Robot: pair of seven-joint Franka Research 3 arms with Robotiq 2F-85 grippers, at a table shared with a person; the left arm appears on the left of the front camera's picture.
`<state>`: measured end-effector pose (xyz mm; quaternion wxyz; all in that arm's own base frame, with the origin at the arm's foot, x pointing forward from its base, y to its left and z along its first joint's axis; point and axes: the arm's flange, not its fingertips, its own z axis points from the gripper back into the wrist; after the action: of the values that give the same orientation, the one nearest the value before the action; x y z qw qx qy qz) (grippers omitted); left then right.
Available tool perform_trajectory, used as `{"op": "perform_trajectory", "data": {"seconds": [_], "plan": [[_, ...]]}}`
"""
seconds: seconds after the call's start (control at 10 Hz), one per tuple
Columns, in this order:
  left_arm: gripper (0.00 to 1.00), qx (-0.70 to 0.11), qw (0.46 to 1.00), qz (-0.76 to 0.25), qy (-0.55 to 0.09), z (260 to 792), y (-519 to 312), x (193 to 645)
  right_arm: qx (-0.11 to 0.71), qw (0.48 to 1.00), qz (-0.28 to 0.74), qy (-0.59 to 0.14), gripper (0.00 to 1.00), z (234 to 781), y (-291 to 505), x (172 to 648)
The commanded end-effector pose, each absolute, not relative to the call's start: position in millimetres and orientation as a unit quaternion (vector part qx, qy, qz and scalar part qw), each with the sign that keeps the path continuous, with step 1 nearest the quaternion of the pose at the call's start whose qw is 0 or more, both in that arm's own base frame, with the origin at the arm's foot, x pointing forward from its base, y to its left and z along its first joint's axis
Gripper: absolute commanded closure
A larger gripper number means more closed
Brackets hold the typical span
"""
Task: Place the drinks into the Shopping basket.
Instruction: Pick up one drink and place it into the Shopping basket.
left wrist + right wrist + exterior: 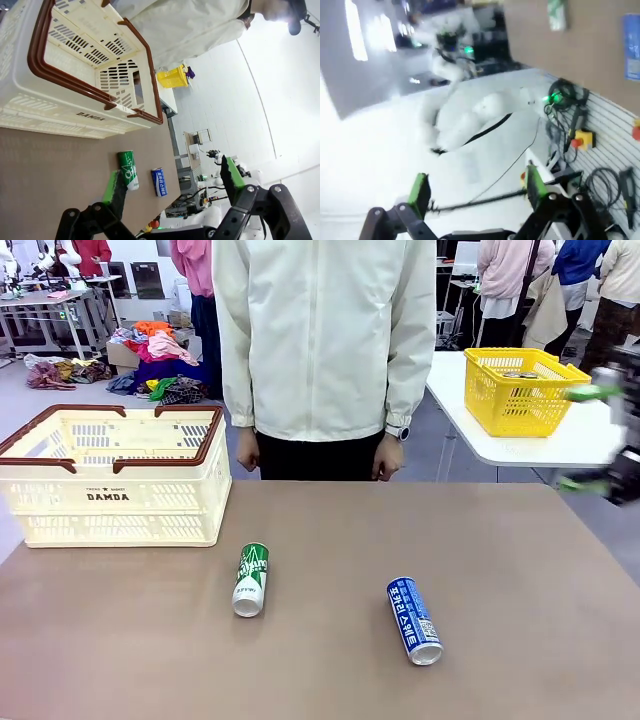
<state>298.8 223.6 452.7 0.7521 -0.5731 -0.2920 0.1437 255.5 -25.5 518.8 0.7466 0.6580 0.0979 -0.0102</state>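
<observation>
Front view: basket upright at far left of table, front wall marked DAMDA. Green-white can on its side near table middle, in front of basket's right corner. Blue can on its side to the right, well apart, nearer robot. Both cans outside basket. Person at far edge, hands hanging. Yellow basket on white table behind. Right gripper blurred at right edge, fingers apart, empty. Left wrist view: left gripper fingers wide apart, empty, above table.
</observation>
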Motion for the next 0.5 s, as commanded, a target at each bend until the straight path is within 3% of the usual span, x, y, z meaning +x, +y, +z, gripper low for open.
{"op": "perform_trajectory", "data": {"seconds": [0.0,0.3,0.4], "plan": [[0.0,-0.575,0.75,0.136,-0.295,454.1,223.9,297.5,0.711,0.697,-0.014,0.095,0.0,455.5,-107.3,273.1],[0.0,-0.575,0.75,0.136,-0.295,454.1,223.9,297.5,0.724,0.689,-0.019,0.024,0.0,395.9,-104.8,261.1],[0.0,-0.575,0.75,0.136,-0.295,454.1,223.9,297.5,0.75,0.658,-0.035,0.06,0.0,421.4,-127.3,235.6]]}}
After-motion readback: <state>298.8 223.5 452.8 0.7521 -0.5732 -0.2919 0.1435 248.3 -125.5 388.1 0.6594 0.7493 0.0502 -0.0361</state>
